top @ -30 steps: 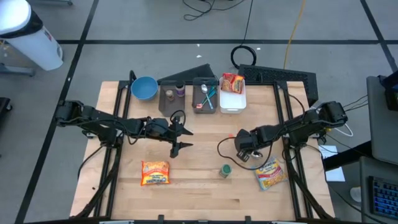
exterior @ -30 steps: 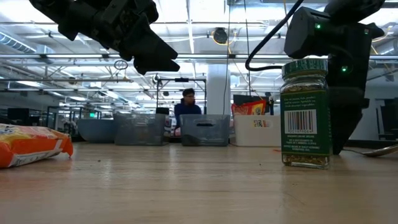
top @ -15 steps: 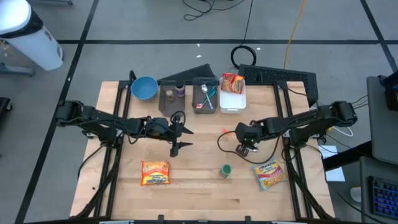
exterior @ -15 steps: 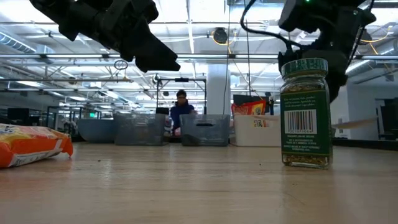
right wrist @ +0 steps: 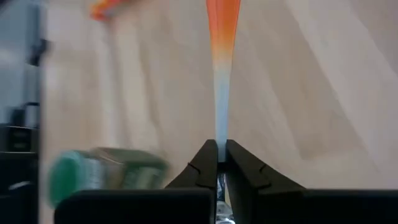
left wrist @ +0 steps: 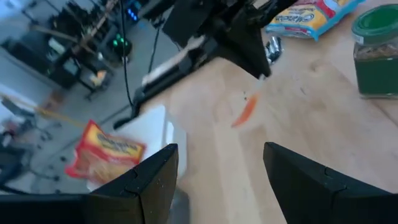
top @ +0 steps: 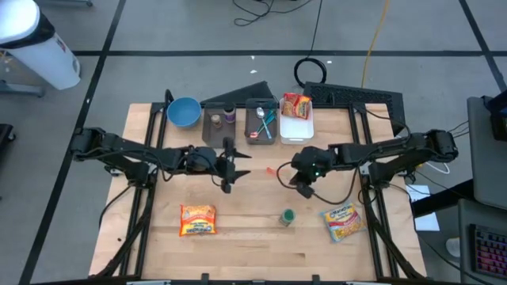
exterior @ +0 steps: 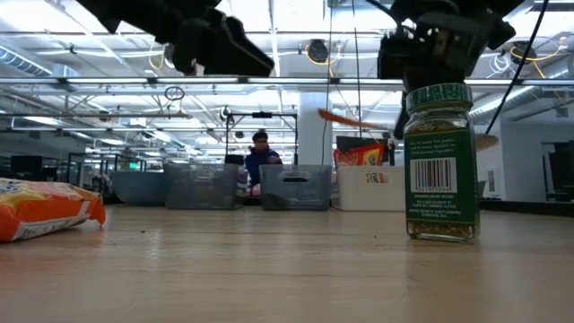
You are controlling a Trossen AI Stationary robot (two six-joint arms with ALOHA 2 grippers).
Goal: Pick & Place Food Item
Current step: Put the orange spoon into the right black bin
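My right gripper (top: 291, 172) hangs over the table's middle, shut on a spoon with a silver shaft and an orange handle (top: 270, 169). The handle also shows in the low view (exterior: 345, 117) and the left wrist view (left wrist: 247, 111). My left gripper (top: 229, 169) is open and empty, left of the spoon and facing it. A green-lidded spice jar (top: 287, 217) stands upright on the table nearer the front. An orange food packet (top: 197, 219) lies flat at the front left, and a yellow one (top: 343, 221) at the front right. My right gripper pinches the spoon's silver shaft (right wrist: 221, 134) between its two fingers, between the bowl and the orange handle. The fingers come steeply down from the table's right and lie along the spoon. The orange end (right wrist: 222, 25) sticks out ahead of them. The spoon is lifted clear of the table.
Along the far edge stand a blue bowl (top: 183, 112), two clear bins (top: 220, 124) with small items and utensils, and a white bin (top: 299, 129) holding a red-yellow packet (top: 296, 103). A person (exterior: 260, 157) shows in the room beyond.
My right gripper has gone up and toward the table's left and far edge, staying shut. The spoon, which lay on the table, has come up with it and now hangs clear. My left gripper has risen a little.
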